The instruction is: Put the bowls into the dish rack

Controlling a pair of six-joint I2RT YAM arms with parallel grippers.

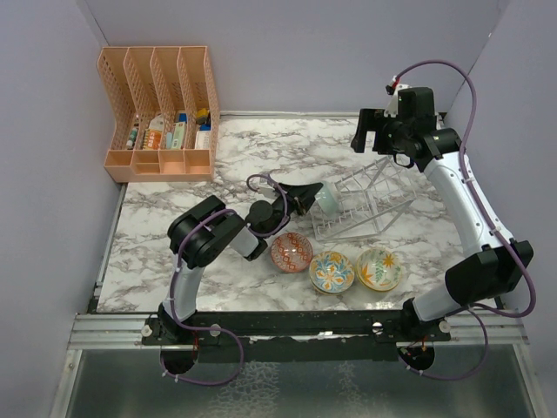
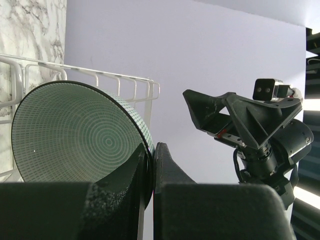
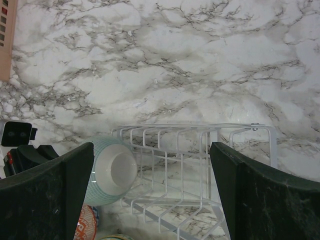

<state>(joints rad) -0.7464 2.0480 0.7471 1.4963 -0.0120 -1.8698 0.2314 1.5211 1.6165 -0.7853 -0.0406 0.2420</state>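
pinching teal bowl (image 2: 75,132) at its rim: left gripper (image 2: 151,155), bowl on edge at the left end of the dish rack (image 1: 370,207), seemingly not yet seated. right gripper (image 3: 151,147) spread, empty, above. 3 other bowls (image 1: 332,271) beside rack. we should lower gently, release once propped.

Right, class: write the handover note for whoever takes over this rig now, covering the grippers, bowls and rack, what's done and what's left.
Left gripper: shut on the rim of the teal bowl, holding it on edge at the left end of the dish rack.
Right gripper: open above the rack, holding nothing.
Red-pink bowl, blue-orange bowl and yellow bowl: in a row on the table in front of the rack.
Done: no bowl seated in the rack yet.
Left: seat the teal bowl, then load the other three.
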